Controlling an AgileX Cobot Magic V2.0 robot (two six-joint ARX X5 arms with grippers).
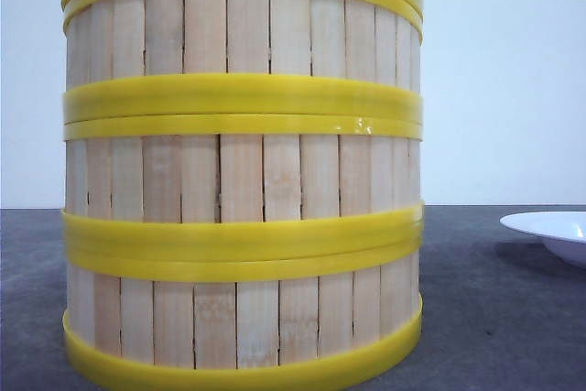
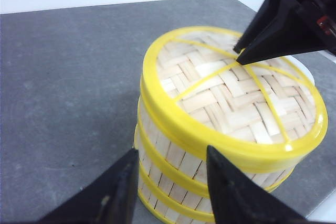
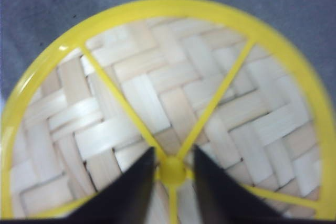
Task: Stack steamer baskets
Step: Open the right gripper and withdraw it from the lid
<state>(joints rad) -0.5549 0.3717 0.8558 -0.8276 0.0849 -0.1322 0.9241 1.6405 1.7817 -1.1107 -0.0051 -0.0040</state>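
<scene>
Right in front of you, filling the front view, stand the steamer baskets (image 1: 243,180): three tiers in one upright column on the grey table (image 1: 494,309), bamboo slats between paired yellow rings. A woven lid (image 2: 239,95) with yellow spokes sits flat on top of the stack. Your right gripper (image 3: 172,167) is down on the lid's centre, its fingers (image 3: 131,187) on either side of the small yellow knob (image 3: 172,171) at the hub; you cannot tell whether they press it or stand just clear. Your left gripper (image 2: 170,179) hangs beside the stack near the top rim, parted about halfway and holding nothing. A white plate (image 1: 554,231) lies well apart, to the right.
</scene>
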